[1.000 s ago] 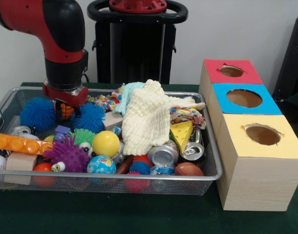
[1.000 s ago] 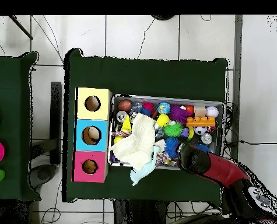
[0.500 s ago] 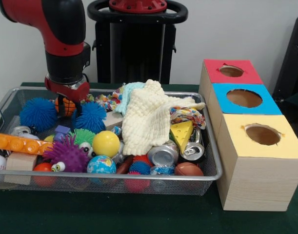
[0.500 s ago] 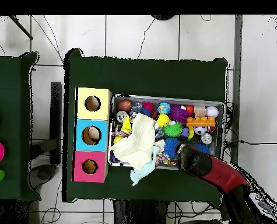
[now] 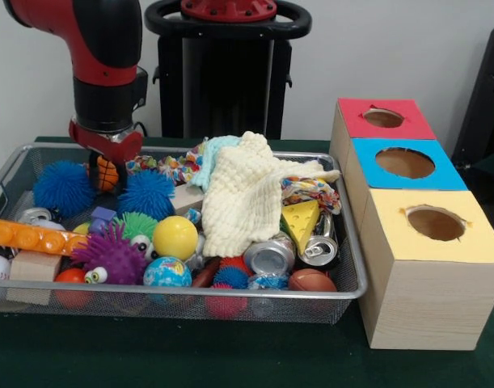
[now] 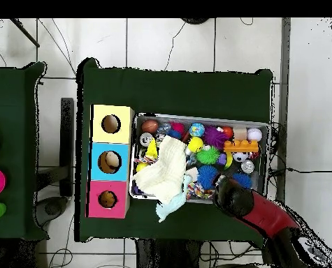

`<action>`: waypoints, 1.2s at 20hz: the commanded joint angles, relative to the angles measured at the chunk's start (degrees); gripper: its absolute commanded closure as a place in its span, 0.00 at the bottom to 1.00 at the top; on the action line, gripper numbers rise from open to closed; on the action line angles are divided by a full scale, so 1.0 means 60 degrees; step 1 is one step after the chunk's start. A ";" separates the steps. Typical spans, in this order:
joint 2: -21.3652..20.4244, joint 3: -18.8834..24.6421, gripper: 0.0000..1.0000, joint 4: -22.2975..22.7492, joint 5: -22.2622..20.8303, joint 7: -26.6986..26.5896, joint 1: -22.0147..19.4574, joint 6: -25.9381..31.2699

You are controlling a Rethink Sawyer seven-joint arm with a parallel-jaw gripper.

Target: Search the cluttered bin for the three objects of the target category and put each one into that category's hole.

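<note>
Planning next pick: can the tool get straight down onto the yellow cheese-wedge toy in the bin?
Probably yes: the yellow cheese-wedge toy lies uncovered beside the pale yellow cloth, top exposed.

wire-mesh metal bin [image 5: 344, 284], waffle-textured yellow cloth [image 5: 242, 198], shiny metal cans [image 5: 269, 257], pale wooden boxes [image 5: 416, 303].

One wire mesh bin [image 5: 353, 242] holds the clutter. Three wooden boxes stand beside it, one hole each: red-topped box [image 5: 382, 120], blue-topped box [image 5: 404, 164], yellow-topped box [image 5: 435, 226]. In the bin: two blue spiky balls [image 5: 62, 187] [image 5: 147, 194], one purple spiky ball [image 5: 111, 255], one yellow ball [image 5: 175, 237], three drink cans [image 5: 269, 258] [image 5: 318, 249], one cream cloth [image 5: 242, 194], one cheese wedge toy [image 5: 301, 222].
</note>
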 commanded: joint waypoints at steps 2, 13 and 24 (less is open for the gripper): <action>0.1172 -0.0976 0.00 0.1964 -0.1075 0.1180 -0.0093 -0.0636; 0.1759 -0.1356 0.00 0.1376 -0.2447 0.1154 -0.0238 -0.4607; 0.2547 -0.1531 0.00 0.1473 -0.3021 0.1121 -0.0722 -0.5719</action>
